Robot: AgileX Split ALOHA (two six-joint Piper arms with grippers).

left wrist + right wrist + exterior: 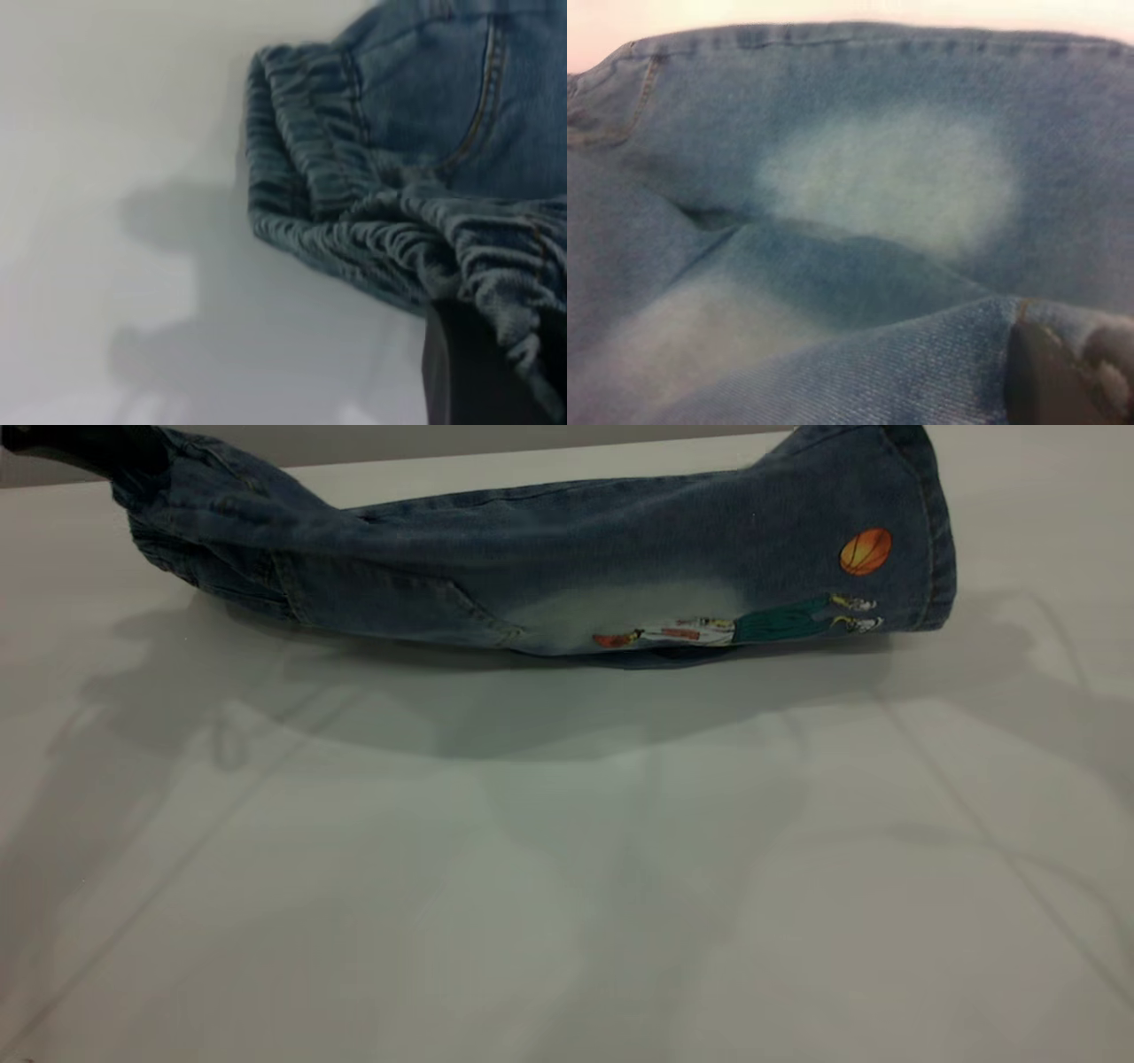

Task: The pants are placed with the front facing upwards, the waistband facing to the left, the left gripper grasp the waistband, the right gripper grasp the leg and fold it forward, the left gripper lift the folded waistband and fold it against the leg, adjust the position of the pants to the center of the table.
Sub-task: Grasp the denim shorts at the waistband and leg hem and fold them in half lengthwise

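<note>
The blue denim pants hang in a long sagging fold across the far part of the table, both ends raised and the middle resting on it. At the far left my left gripper is shut on the ruched waistband, which bunches over its black finger. The right end of the pants rises out of the exterior view, where my right gripper does not show. In the right wrist view its dark finger is pressed into the leg cloth, beside a pale faded patch.
An orange basketball print and a cartoon figure print mark the leg end. The white tabletop stretches bare from the pants to the near edge, crossed only by shadows.
</note>
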